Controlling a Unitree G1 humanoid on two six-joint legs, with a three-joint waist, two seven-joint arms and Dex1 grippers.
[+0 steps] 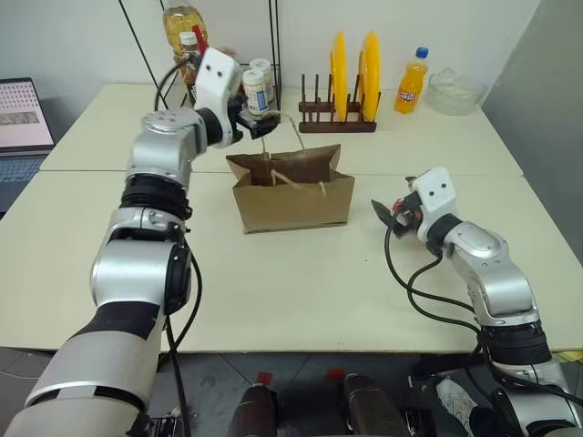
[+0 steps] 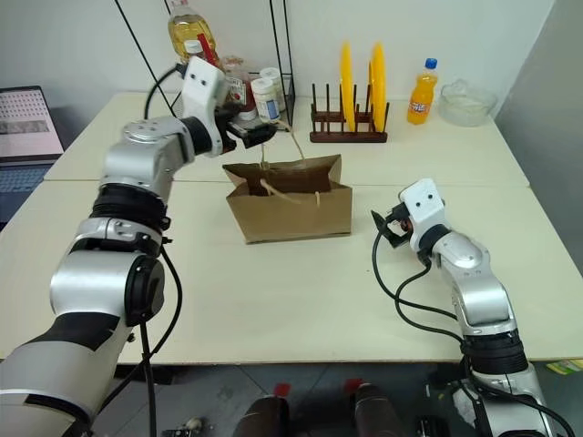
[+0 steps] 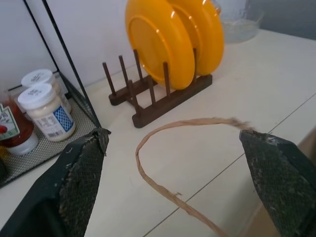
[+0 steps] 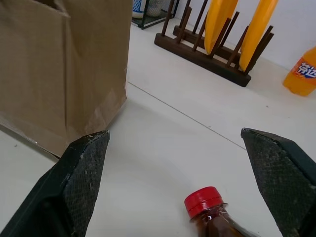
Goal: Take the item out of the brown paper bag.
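Note:
The brown paper bag (image 1: 296, 205) stands upright and open-topped in the middle of the table. One string handle (image 3: 197, 120) arches up between the fingers of my left gripper (image 1: 258, 124), which hovers open just above the bag's back left corner. One end of the loop rests against a finger. My right gripper (image 1: 392, 215) hangs open, level, to the right of the bag and apart from it. The item, a cola bottle with a red cap (image 4: 203, 203), shows between the right gripper's fingers close to the wrist. Neither pad touches it.
Behind the bag stands a wooden rack with yellow plates (image 1: 353, 66). To its right are an orange soda bottle (image 1: 411, 82) and a glass bowl (image 1: 455, 91). A wire shelf with jars (image 1: 258, 89) and ketchup (image 3: 12, 128) sits back left. A laptop (image 1: 23, 118) is far left.

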